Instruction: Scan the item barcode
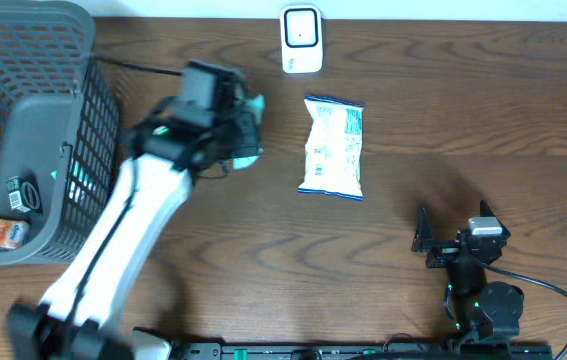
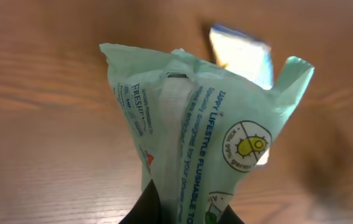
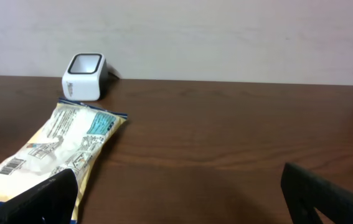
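While the grey mesh basket point(image 1: 23, 130) fills the left of the wooden table point(image 1: 463, 120), a blue-white snack bag point(image 1: 333, 147) lies flat mid-table. Left gripper point(image 1: 235, 130) pinched tight on pale green wipes packet point(image 2: 207, 137), between basket and bag. White scanner point(image 1: 301, 40) at far edge. Right gripper point(image 1: 431, 243) spread wide, empty.
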`<state>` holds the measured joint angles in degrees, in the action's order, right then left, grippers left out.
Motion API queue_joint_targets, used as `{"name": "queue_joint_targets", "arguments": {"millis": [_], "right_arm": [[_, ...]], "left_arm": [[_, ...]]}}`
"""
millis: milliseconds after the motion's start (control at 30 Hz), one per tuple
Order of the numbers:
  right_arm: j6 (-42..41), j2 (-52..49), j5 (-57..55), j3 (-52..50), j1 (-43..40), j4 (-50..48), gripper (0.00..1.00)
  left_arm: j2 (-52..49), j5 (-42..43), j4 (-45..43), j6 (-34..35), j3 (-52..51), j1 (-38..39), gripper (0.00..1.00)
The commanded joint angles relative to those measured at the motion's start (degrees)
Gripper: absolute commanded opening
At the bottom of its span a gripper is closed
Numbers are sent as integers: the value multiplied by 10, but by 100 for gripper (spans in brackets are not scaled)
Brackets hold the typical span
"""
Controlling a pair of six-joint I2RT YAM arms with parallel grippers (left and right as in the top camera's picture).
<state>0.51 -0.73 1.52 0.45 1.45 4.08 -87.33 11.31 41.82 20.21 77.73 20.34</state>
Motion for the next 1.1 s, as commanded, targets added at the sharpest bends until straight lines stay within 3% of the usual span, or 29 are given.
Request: {"name": "queue_joint_targets", "arguments": {"millis": [0, 100, 167, 233, 367, 600, 800, 900, 967, 1000, 1067], "right_arm": [[4, 2, 0, -1, -3, 2, 99], [4, 2, 0, -1, -3, 2, 99], [4, 2, 0, -1, -3, 2, 99], [4, 2, 0, -1, -3, 2, 99], [4, 2, 0, -1, -3, 2, 99], [4, 2, 0, -1, -3, 2, 99], [4, 2, 0, -1, -3, 2, 99], [4, 2, 0, -1, -3, 2, 99], [4, 2, 0, -1, -3, 2, 99], [4, 2, 0, -1, -3, 2, 99], [4, 2, 0, -1, -3, 2, 99]], "left_arm": [[-94, -30, -16, -19, 2, 26, 8], [-151, -30, -30, -4, 2, 40, 9], [-188, -28, -42, 17, 2, 51, 17], [-210, -28, -53, 17, 2, 60, 17], [-220, -28, -80, 17, 2, 70, 36], [-218, -28, -110, 17, 17, 70, 45], [-185, -28, -21, 19, 47, 70, 44], [-178, -28, 39, 56, 46, 70, 45], [-189, -29, 53, 60, 32, 74, 66], [-196, -29, 53, 60, 27, 75, 72], [-212, -30, 53, 57, 24, 75, 73]]}}
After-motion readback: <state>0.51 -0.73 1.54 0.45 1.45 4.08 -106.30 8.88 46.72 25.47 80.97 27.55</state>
